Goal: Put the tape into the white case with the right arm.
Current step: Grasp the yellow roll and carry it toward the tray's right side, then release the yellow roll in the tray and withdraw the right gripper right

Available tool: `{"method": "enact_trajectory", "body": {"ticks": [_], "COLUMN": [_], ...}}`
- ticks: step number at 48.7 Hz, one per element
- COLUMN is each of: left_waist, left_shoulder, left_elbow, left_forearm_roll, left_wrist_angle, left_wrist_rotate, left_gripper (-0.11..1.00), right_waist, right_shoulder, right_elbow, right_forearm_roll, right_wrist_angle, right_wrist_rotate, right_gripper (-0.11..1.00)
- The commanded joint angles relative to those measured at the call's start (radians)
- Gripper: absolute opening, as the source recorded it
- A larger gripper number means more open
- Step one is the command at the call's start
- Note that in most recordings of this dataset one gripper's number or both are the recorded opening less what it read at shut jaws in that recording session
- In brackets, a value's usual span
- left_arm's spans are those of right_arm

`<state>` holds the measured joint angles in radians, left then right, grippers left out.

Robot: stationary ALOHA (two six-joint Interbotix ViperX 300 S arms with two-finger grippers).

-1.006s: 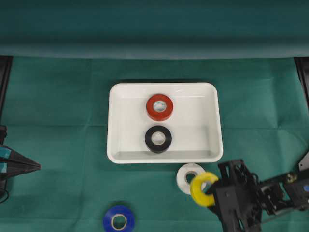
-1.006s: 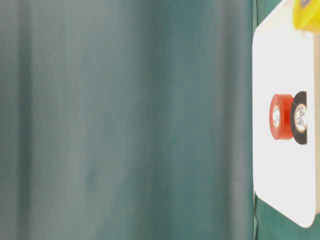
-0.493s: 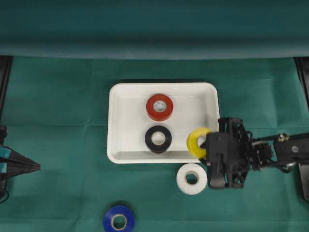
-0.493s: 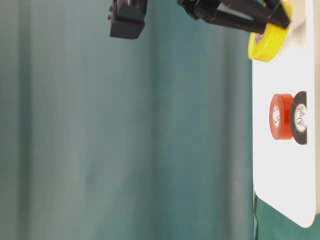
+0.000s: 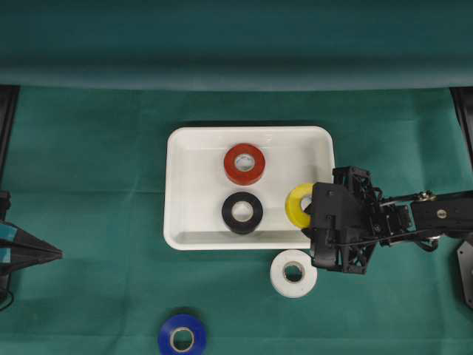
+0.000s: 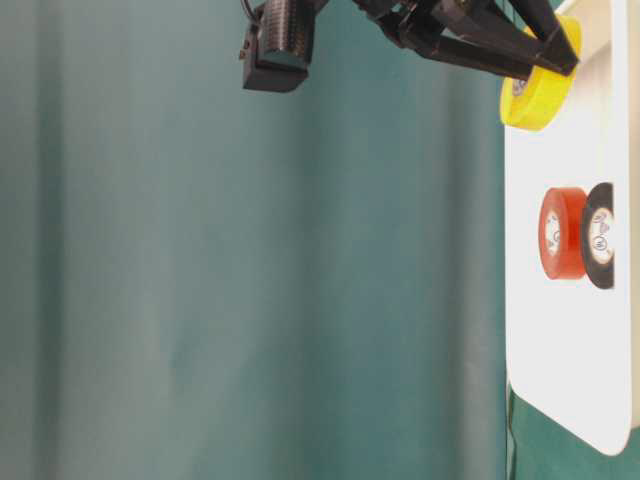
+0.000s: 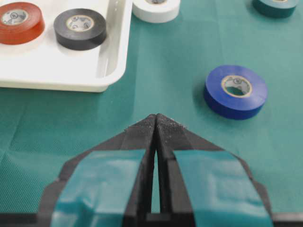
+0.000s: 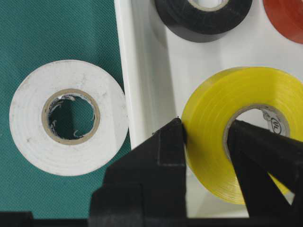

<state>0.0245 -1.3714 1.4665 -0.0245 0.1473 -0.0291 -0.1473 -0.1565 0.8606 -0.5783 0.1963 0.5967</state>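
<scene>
Lab robot bench: green cloth (image 5: 89, 148) over table and backdrop, two black robot arms, tape rolls, white case (image 5: 185, 222).

Yellow tape (image 5: 298, 205), white case (image 5: 185, 185), green cloth (image 5: 89, 163).

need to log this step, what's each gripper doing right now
Left gripper: closed, holding nothing, over bare cloth.
Right gripper: closed on the yellow tape, one finger outside the roll and one through its hole, above the white case.

Green cloth (image 5: 89, 148), with perhaps a teal roll (image 7: 277, 6) far off
</scene>
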Motion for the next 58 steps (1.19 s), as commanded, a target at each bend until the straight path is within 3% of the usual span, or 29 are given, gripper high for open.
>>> {"method": "enact_trajectory", "body": {"ticks": [1,6,9,21,26,37,58], "left_waist": [0.005,0.005,0.005,0.006,0.006,0.006,0.011], "left_shoulder": [0.008,0.008,0.008,0.008,0.008,0.008,0.008], "left_elbow": [-0.011,-0.009,-0.009,-0.011,-0.011,-0.011,-0.009], "left_forearm_roll": [-0.002,-0.002,-0.002,-0.002,-0.002,-0.002,-0.002], "left_wrist_angle": [-0.009,-0.009,-0.009,-0.009,-0.009,-0.009,-0.009], "left_wrist_rotate": [-0.002,-0.002,-0.002,-0.002,-0.002,-0.002,-0.002], "left_gripper": [0.00,0.00,0.00,0.00,0.00,0.00,0.00], "right_waist": [-0.002,-0.003,-0.003,-0.003,-0.002,-0.002,-0.003], "right_shoulder": [-0.009,-0.009,-0.009,-0.009,-0.009,-0.043,-0.324], "right_elbow": [-0.021,-0.017,-0.015,-0.005,0.003,0.049,0.267], "right_forearm_roll": [-0.005,-0.003,-0.003,-0.005,-0.005,-0.005,-0.002], "right_wrist_angle": [-0.021,-0.035,-0.037,-0.038,-0.037,-0.038,-0.034], "right_wrist_rotate": [0.002,0.002,0.002,0.003,0.003,0.003,0.012], "right_gripper": [0.02,0.02,0.10,0.75,0.69,0.69,0.68]}}
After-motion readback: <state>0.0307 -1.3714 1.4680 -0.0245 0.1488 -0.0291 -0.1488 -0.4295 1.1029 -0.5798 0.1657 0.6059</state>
